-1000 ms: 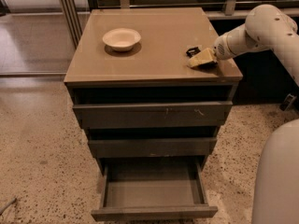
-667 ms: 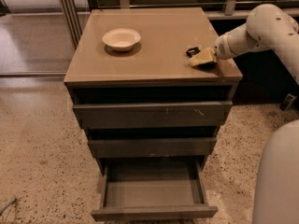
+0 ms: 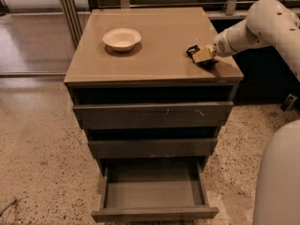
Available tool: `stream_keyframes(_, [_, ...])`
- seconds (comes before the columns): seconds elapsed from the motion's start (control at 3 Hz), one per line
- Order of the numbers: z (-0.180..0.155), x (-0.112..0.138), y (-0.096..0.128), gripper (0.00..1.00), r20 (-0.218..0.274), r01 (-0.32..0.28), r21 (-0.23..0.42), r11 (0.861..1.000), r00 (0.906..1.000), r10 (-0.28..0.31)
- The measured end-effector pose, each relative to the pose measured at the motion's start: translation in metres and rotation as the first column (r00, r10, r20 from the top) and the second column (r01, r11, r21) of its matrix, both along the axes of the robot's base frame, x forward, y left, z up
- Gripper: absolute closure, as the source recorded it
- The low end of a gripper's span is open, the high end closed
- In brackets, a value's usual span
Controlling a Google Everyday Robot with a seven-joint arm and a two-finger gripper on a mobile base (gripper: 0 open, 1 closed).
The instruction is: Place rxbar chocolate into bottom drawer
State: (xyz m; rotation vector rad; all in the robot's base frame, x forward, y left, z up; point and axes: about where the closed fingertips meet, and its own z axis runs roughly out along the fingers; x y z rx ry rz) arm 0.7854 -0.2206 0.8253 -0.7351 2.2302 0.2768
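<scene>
The rxbar chocolate (image 3: 191,50) is a small black wrapped bar on the cabinet top, near its right edge. My gripper (image 3: 202,56) reaches in from the right on the white arm (image 3: 243,32). It sits low on the cabinet top, right at the bar, with its tan tip touching or overlapping the bar's right side. The bottom drawer (image 3: 154,213) is pulled out at floor level below, and its grey inner floor is bare.
A white bowl (image 3: 122,38) stands on the cabinet top (image 3: 154,36) at the left rear. Two wider grey drawer fronts (image 3: 152,115) are shut above the open drawer. The robot's white body (image 3: 281,177) fills the lower right. Speckled floor lies to the left.
</scene>
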Motion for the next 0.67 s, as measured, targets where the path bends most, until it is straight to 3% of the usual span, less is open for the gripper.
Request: stream_keyframes(0.67, [-0.0012,0.0011,0.0030,1.00,0.019,-0.036,-0.005,0.999,0.9992,0.036])
